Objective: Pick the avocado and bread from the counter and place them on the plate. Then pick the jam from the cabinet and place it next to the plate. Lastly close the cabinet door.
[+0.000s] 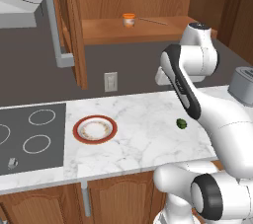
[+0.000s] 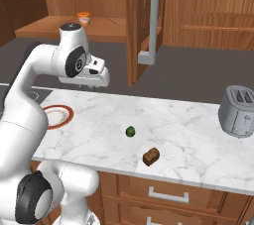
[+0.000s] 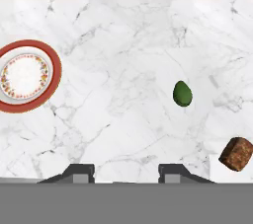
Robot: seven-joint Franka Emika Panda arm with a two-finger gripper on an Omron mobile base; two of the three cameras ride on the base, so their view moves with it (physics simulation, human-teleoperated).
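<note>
Left base view: the plate (image 1: 95,129) lies on the marble surface (image 1: 143,134) just right of the stovetop (image 1: 30,136), with nothing on it. The avocado (image 1: 181,124) sits well to the right of the plate, close to the white arm. Above, the jam (image 1: 129,20) stands on the shelf of the cabinet (image 1: 148,28), whose cabinet door (image 1: 74,25) stands swung open with its grey handle (image 1: 55,20) toward the camera. A toaster (image 1: 243,86) shows at the right edge.

Right base view: the end effector (image 2: 88,87) hangs below the arm's wrist, above the back of the surface; its fingers are too hidden to read here. The avocado (image 2: 130,131) lies mid-surface, the bread (image 2: 151,156) near the front edge to its right, apart from it. The plate (image 2: 60,115) is partly hidden behind the arm. The jam (image 2: 83,18) stands on the shelf at upper left.

Hand view: looking straight down, the end effector (image 3: 126,173) has its fingers standing well apart, with nothing between them. The plate (image 3: 52,75) lies at left, the avocado (image 3: 182,93) right of centre, the bread (image 3: 236,153) at lower right.
</note>
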